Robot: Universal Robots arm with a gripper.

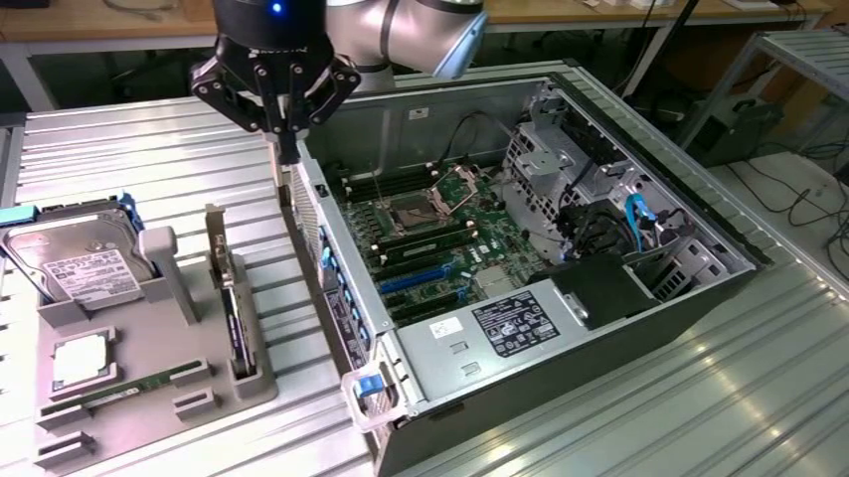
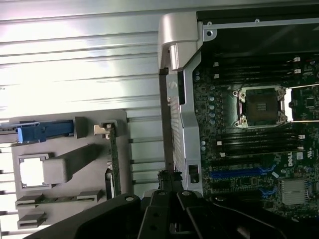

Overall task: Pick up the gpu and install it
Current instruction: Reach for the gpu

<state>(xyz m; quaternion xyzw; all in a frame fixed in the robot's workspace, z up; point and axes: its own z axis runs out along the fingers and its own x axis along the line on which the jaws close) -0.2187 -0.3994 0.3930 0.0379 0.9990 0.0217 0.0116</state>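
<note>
The tool [image 1: 281, 149] hangs with its fingers drawn narrow, tips together, and nothing can be seen between them. It sits over the far end of the open computer case's [image 1: 531, 417] wall on the exterior view's left. In the wrist view the tool [image 2: 170, 175] sits right above that wall's thin top edge, which runs away from it to the case's [image 2: 179, 35] rounded grey corner.

The gpu [image 1: 233, 298] is not held. It stands on its long edge in a slot of the grey tray [image 1: 199, 343], on the exterior view's left of the case and nearer than the tool. In the wrist view the gpu [image 2: 113, 154] shows as a thin green edge with a pale bracket end, along the side of the tray [image 2: 70, 211] that faces the case.

Only a narrow strip of ribbed metal bench [image 1: 159, 149] lies between the tray's edge and the case wall. Beyond the tray's far end the bench [image 2: 75, 59] is broad and bare.

The case lies with its open side up, walled all round. The motherboard [image 1: 424, 238] lies at its bottom, with blue slots [image 1: 412, 283] toward the near end, and drive cages and cables crowd the exterior view's right. In the wrist view the motherboard [image 2: 249, 139] starts just inside the wall, blue slots [image 2: 239, 173] close to the tool.

On the tray's far left a hard drive [image 1: 80, 268] leans in its holder, well apart from the gpu.
</note>
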